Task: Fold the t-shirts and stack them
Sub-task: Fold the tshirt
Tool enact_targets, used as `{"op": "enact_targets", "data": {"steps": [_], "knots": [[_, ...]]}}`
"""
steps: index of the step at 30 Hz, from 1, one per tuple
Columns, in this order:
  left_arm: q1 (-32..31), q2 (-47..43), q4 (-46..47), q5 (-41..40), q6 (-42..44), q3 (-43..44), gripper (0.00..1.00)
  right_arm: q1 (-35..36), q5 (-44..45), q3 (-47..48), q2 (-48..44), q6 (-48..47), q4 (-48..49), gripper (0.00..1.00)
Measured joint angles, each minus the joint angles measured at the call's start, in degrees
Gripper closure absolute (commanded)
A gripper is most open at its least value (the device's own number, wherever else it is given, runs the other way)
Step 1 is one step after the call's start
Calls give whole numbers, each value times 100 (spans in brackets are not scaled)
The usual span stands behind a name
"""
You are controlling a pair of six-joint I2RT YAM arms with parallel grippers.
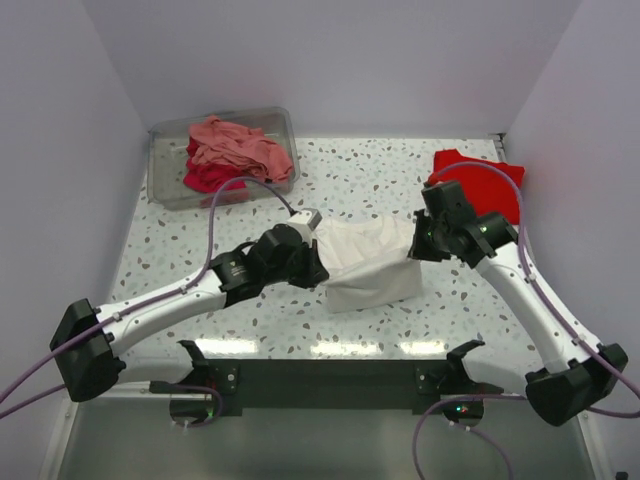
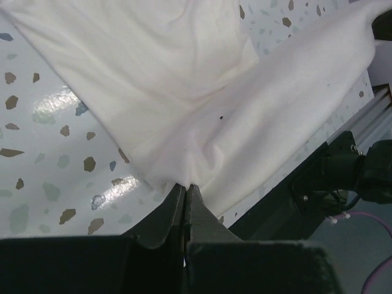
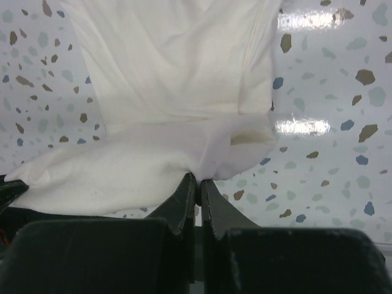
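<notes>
A white t-shirt [image 1: 368, 262] lies partly folded in the middle of the speckled table, its upper layer stretched between both grippers. My left gripper [image 1: 318, 250] is shut on the shirt's left edge; in the left wrist view the white cloth [image 2: 233, 110] runs into the closed fingertips of the left gripper [image 2: 185, 185]. My right gripper [image 1: 418, 246] is shut on the shirt's right edge, where the cloth [image 3: 177, 92] bunches at the tips of the right gripper [image 3: 197, 179]. A bright red t-shirt [image 1: 482, 184] lies flat at the back right, behind the right arm.
A clear plastic bin [image 1: 165, 160] at the back left holds salmon-pink [image 1: 238, 146] and crimson [image 1: 208, 178] t-shirts in a heap. White walls close in the table on three sides. A dark rail [image 1: 320, 378] runs along the near edge between the arm bases.
</notes>
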Motion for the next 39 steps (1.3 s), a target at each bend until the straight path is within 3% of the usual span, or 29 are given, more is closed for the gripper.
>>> {"op": "enact_targets", "data": {"steps": [10, 23, 24, 25, 26, 27, 28, 29, 30, 34, 39], "knots": [[933, 584, 542, 321, 221, 195, 100, -247, 260, 772, 1373, -387, 791, 100], [1755, 2280, 1097, 662, 518, 914, 100, -791, 81, 1707, 3593, -688, 1416, 100], [1832, 2406, 1123, 649, 535, 1040, 89, -828, 70, 1891, 3757, -702, 1436, 89], [1899, 2546, 1110, 612, 560, 1215, 51, -861, 63, 2083, 3899, -708, 1412, 74], [1961, 2699, 1097, 570, 623, 1425, 35, -907, 50, 2343, 4074, -717, 1403, 45], [2002, 2830, 1069, 505, 658, 1626, 23, -957, 39, 2658, 4269, -717, 1357, 35], [2037, 2975, 990, 422, 691, 1880, 0, -1016, 22, 2973, 4428, -785, 1349, 21], [2065, 3075, 964, 352, 739, 2094, 0, -1073, 13, 3246, 4540, -817, 1349, 6], [2083, 3108, 957, 273, 750, 2234, 0, -1123, 13, 3416, 4577, -868, 1360, 1], [2081, 2896, 883, 55, 866, 2343, 0, -1270, -44, 3307, 4210, -1019, 1451, 1], [2061, 2404, 892, 4, 944, 1917, 0, -1486, -457, 1843, 3154, -1104, 1816, 1]]}}
